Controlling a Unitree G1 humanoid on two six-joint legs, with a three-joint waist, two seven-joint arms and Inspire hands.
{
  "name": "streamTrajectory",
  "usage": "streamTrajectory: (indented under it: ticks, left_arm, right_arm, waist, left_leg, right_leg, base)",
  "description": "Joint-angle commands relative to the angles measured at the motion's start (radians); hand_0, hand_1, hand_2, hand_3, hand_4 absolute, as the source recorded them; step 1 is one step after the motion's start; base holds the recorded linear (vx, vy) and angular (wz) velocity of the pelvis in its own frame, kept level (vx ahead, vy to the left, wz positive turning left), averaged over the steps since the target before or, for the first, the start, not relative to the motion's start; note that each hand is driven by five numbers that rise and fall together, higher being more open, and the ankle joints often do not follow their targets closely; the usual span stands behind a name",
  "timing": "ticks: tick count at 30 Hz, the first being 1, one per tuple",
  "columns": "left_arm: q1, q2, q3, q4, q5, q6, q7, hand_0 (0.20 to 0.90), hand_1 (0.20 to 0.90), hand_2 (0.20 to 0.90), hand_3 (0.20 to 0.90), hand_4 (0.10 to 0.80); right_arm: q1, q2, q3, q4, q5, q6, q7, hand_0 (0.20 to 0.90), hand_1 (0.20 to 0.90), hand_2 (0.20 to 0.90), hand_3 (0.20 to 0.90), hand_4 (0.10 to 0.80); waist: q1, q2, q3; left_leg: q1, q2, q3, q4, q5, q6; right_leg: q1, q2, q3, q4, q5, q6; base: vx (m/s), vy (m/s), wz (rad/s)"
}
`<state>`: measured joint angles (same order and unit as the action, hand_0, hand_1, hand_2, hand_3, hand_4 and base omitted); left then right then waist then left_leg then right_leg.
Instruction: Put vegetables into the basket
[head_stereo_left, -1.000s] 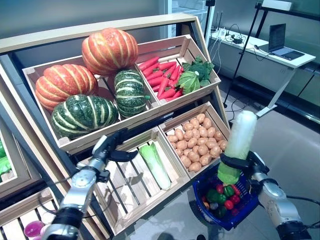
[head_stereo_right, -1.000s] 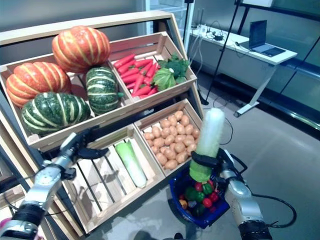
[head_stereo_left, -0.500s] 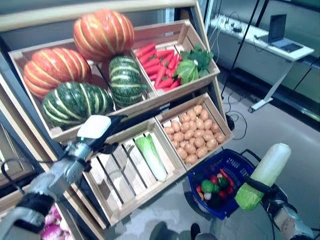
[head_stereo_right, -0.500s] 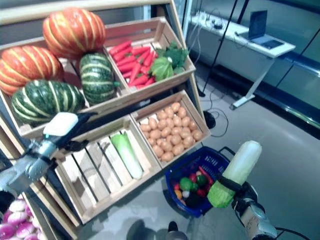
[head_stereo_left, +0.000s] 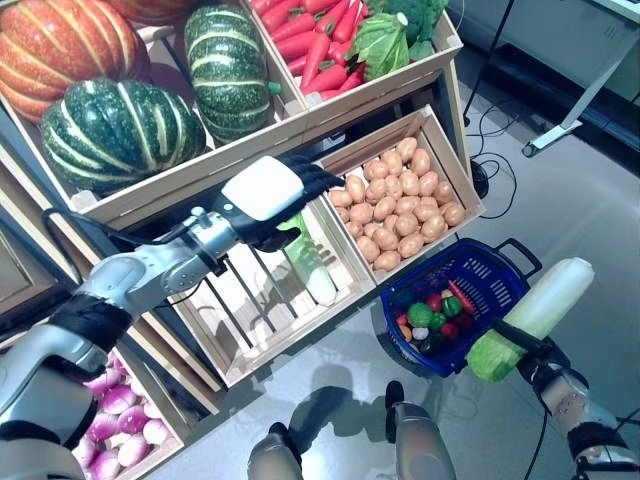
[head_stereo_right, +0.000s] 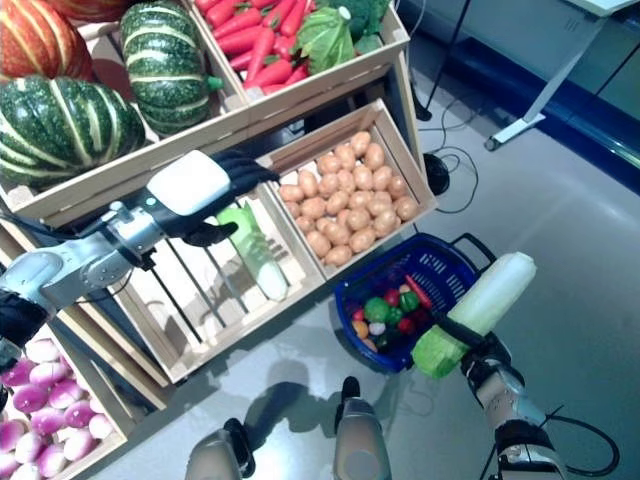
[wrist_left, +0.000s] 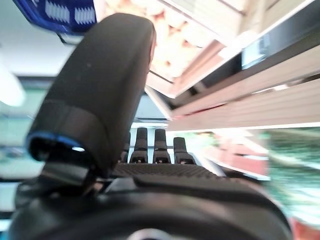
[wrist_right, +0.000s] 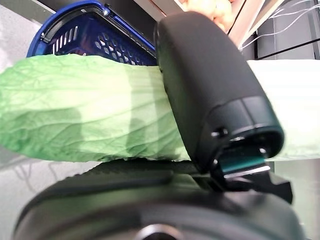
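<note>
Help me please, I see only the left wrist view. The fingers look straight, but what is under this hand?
Observer: The left hand is open over the slatted crate, where one long cabbage lies.
Operator: Is the right hand free?
Observer: No. The right hand is shut round a second cabbage, near its green leafy end.
Operator: Is that one in the basket?
Observer: Not yet. In the eye views it shows outside the rim of the blue basket, which already holds small vegetables.
</note>
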<state>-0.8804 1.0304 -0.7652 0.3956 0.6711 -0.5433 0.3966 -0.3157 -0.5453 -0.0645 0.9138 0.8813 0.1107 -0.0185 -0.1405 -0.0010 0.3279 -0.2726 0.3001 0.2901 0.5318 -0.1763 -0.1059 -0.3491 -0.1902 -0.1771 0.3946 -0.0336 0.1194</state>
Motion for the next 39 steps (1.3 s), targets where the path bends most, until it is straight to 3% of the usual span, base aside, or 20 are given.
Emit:
streamTrajectory:
  ticks: [1, 4, 5, 6, 13, 18, 23, 33, 34, 35, 39]
  left_arm:
    - [-0.157, 0.054, 0.020, -0.045, 0.022, 0.026, 0.148, 0.900, 0.900, 0.900, 0.900, 0.800]
    - [-0.226, 0.073, -0.050, -0.065, 0.029, 0.044, 0.118, 0.900, 0.900, 0.900, 0.900, 0.800]
    - [-0.262, 0.079, -0.080, -0.068, 0.016, 0.054, 0.094, 0.900, 0.900, 0.900, 0.900, 0.800]
    - [-0.276, 0.082, -0.096, -0.065, 0.010, 0.058, 0.083, 0.900, 0.900, 0.900, 0.900, 0.800]
    - [-0.413, 0.088, -0.215, -0.020, 0.002, 0.111, 0.067, 0.900, 0.900, 0.900, 0.900, 0.800]
    - [-0.470, 0.093, -0.248, 0.010, 0.001, 0.130, 0.075, 0.900, 0.900, 0.900, 0.900, 0.800]
    - [-0.548, 0.076, -0.284, 0.032, 0.017, 0.154, 0.074, 0.900, 0.900, 0.900, 0.900, 0.800]
    - [-0.650, 0.062, -0.324, 0.066, 0.064, 0.191, 0.144, 0.900, 0.900, 0.900, 0.900, 0.800]
    - [-0.656, 0.060, -0.326, 0.070, 0.069, 0.194, 0.144, 0.900, 0.900, 0.900, 0.900, 0.800]
    - [-0.664, 0.055, -0.332, 0.078, 0.080, 0.201, 0.151, 0.900, 0.900, 0.900, 0.900, 0.800]
    - [-0.699, 0.041, -0.363, 0.094, 0.077, 0.247, 0.172, 0.900, 0.900, 0.900, 0.900, 0.800]
  right_arm:
    - [-0.085, -0.089, -0.007, 0.028, 0.075, -0.111, 0.039, 0.300, 0.300, 0.300, 0.300, 0.400]
    - [-0.130, -0.105, 0.003, 0.063, 0.094, -0.100, 0.036, 0.300, 0.300, 0.300, 0.300, 0.400]
    - [-0.155, -0.115, 0.004, 0.084, 0.087, -0.092, 0.037, 0.300, 0.300, 0.300, 0.300, 0.400]
    - [-0.168, -0.126, 0.005, 0.101, 0.088, -0.087, 0.044, 0.300, 0.300, 0.300, 0.300, 0.400]
    - [-0.303, -0.187, 0.020, 0.209, 0.132, -0.019, 0.084, 0.300, 0.300, 0.300, 0.300, 0.400]
    - [-0.357, -0.212, 0.023, 0.278, 0.171, 0.044, 0.104, 0.300, 0.300, 0.300, 0.300, 0.400]
    - [-0.427, -0.227, 0.045, 0.321, 0.188, 0.117, 0.102, 0.300, 0.300, 0.300, 0.300, 0.400]
    - [-0.496, -0.220, 0.091, 0.362, 0.210, 0.182, 0.132, 0.300, 0.300, 0.300, 0.300, 0.400]
    - [-0.499, -0.218, 0.095, 0.365, 0.217, 0.184, 0.133, 0.342, 0.342, 0.342, 0.342, 0.428]
    - [-0.504, -0.215, 0.097, 0.368, 0.230, 0.184, 0.117, 0.900, 0.900, 0.900, 0.900, 0.800]
    - [-0.508, -0.201, 0.097, 0.382, 0.264, 0.186, 0.082, 0.900, 0.900, 0.900, 0.900, 0.800]
  waist:
    - [0.022, 0.000, -0.046]
    - [0.025, 0.004, -0.033]
    - [0.027, 0.004, -0.025]
    - [0.029, 0.007, -0.024]
    - [0.033, 0.024, 0.010]
    - [0.039, 0.028, 0.021]
    - [0.047, 0.037, 0.035]
    - [0.055, 0.054, 0.057]
    - [0.056, 0.054, 0.057]
    - [0.055, 0.056, 0.060]
    - [0.053, 0.053, 0.061]
  left_leg:
    - [-0.075, -0.012, 0.017, 0.111, -0.037, 0.036]
    - [-0.119, 0.002, -0.012, 0.205, -0.095, 0.028]
    - [-0.150, 0.012, -0.011, 0.238, -0.088, 0.039]
    - [-0.158, 0.010, -0.034, 0.270, -0.122, 0.029]
    - [-0.297, 0.033, -0.077, 0.446, -0.175, 0.013]
    - [-0.387, 0.049, -0.110, 0.552, -0.202, -0.001]
    - [-0.491, 0.059, -0.166, 0.650, -0.218, -0.034]
    - [-0.671, 0.062, -0.214, 0.810, -0.262, -0.049]
    - [-0.687, 0.063, -0.217, 0.824, -0.266, -0.048]
    - [-0.707, 0.066, -0.220, 0.838, -0.271, -0.048]
    - [-0.770, 0.074, -0.238, 0.892, -0.288, -0.047]
  right_leg:
    - [0.020, -0.048, -0.045, 0.236, -0.149, -0.031]
    - [-0.015, -0.074, -0.035, 0.322, -0.190, -0.022]
    - [-0.039, -0.086, -0.043, 0.347, -0.182, -0.032]
    - [-0.045, -0.092, -0.029, 0.379, -0.209, -0.021]
    - [-0.177, -0.151, -0.001, 0.545, -0.253, -0.019]
    - [-0.264, -0.185, 0.020, 0.635, -0.275, -0.012]
    - [-0.364, -0.216, 0.046, 0.731, -0.296, -0.004]
    - [-0.570, -0.256, 0.074, 0.911, -0.326, 0.006]
    - [-0.588, -0.258, 0.077, 0.927, -0.330, 0.007]
    - [-0.611, -0.260, 0.079, 0.955, -0.337, 0.008]
    - [-0.683, -0.268, 0.091, 1.015, -0.350, 0.010]
  base:
    - [-0.066, -0.005, 0.05]
    - [-0.035, -0.005, 0.03]
    - [0.049, 0.008, 0.11]
    - [-0.015, 0.001, 0.14]
    - [-0.020, 0.029, 0.08]
    - [0.000, -0.005, 0.06]
    - [-0.006, -0.038, 0.10]
    - [-0.054, -0.035, 0.07]
    - [-0.054, -0.027, 0.11]
    - [-0.053, -0.032, 0.14]
    - [-0.035, -0.030, 0.07]
